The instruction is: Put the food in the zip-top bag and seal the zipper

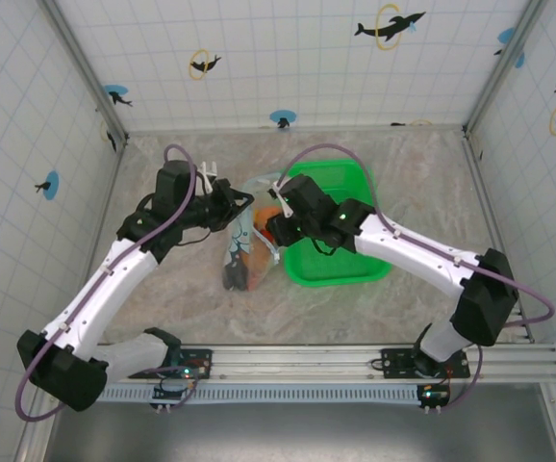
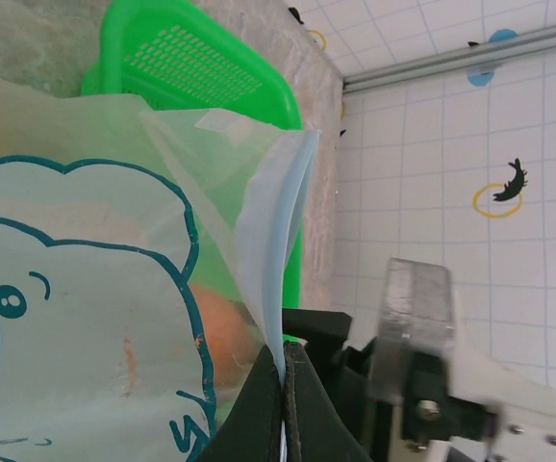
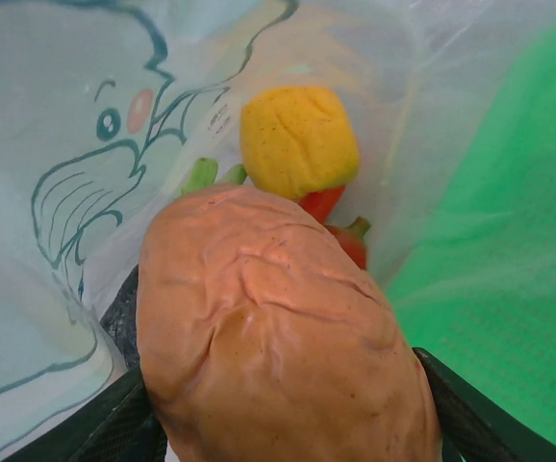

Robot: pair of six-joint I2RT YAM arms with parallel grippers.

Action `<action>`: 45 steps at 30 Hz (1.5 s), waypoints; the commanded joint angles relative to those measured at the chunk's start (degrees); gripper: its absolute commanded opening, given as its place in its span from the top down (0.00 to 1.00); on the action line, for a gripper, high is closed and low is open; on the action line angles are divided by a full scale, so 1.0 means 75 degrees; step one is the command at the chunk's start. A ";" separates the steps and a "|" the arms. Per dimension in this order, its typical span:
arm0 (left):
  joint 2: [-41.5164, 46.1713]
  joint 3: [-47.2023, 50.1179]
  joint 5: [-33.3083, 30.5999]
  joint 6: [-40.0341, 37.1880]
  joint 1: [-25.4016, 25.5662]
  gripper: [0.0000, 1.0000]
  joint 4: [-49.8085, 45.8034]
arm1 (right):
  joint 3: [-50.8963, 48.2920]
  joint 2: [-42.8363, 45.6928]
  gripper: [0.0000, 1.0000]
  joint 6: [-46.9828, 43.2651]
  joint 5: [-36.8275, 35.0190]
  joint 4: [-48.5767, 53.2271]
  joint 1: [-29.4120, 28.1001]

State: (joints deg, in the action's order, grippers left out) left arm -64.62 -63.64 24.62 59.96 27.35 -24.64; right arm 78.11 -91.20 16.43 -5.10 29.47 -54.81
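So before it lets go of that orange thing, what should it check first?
1. The left gripper clamps the zipper: ok.
2. The mouth of the zip-top bag gapes open: ok.
3. The right gripper grips the orange piece: ok.
4. The orange piece is fully past the mouth: cannot tell.
5. There is room beside the yellow piece inside: ok.

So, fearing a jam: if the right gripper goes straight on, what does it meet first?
Probably the yellow piece inside the zip-top bag, touched first by the orange piece the right gripper holds; depth is unclear.
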 commanded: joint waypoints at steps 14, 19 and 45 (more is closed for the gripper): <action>0.0066 -0.0435 -0.0090 -0.0623 0.0032 1.00 -0.0320 | 0.1603 -0.1397 0.15 -0.0385 -0.0151 0.0717 -0.0169; 0.0131 -0.0205 -0.0226 -0.0548 0.0032 1.00 -0.0195 | 0.1445 -0.0978 0.12 -0.0444 -0.0353 0.0632 -0.0117; 0.1540 0.0170 -0.2789 -0.1292 0.0032 1.00 -0.0506 | -0.2984 0.2992 0.41 0.0624 0.1276 0.0026 0.1438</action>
State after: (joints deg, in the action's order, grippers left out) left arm -54.70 -62.48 8.36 52.36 27.09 -29.52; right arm 57.58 -69.67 21.39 0.12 27.83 -41.41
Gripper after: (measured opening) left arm 0.054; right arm 0.596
